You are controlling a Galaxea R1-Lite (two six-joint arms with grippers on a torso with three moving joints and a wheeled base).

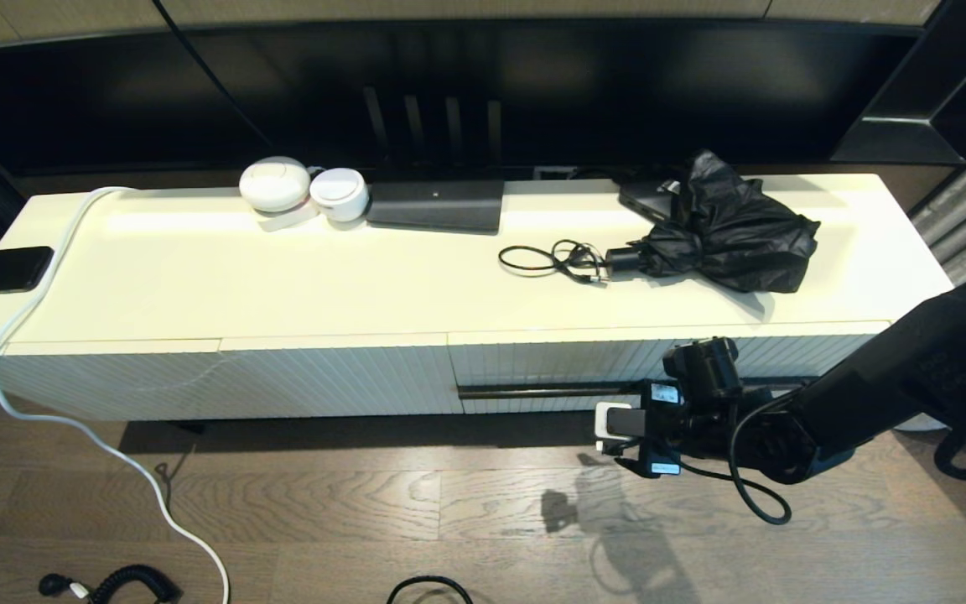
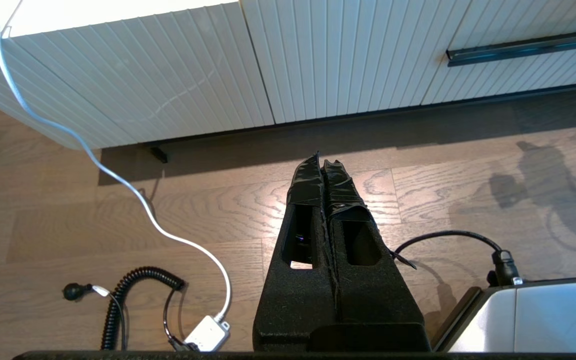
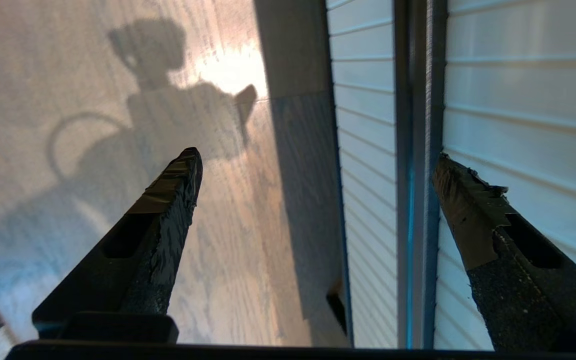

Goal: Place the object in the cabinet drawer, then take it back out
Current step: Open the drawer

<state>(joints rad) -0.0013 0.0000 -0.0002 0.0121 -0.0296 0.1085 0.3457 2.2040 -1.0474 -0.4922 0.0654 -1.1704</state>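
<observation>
The cabinet drawer point(image 1: 659, 361) sits closed at the cabinet's right front. The right gripper point(image 3: 313, 165) is wide open beside its black bar handle point(image 3: 418, 150), holding nothing. The left gripper point(image 2: 324, 167) hangs closed, empty, above the floor point(image 2: 118, 220).

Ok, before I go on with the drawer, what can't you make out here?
- Head view: right gripper fingertips, hidden behind its own wrist and camera.
- All views: inside of the cabinet drawer, shut.
- Right wrist view: whether either finger touches the bar handle.
- Head view: black device under the folded umbrella, mostly covered.
</observation>
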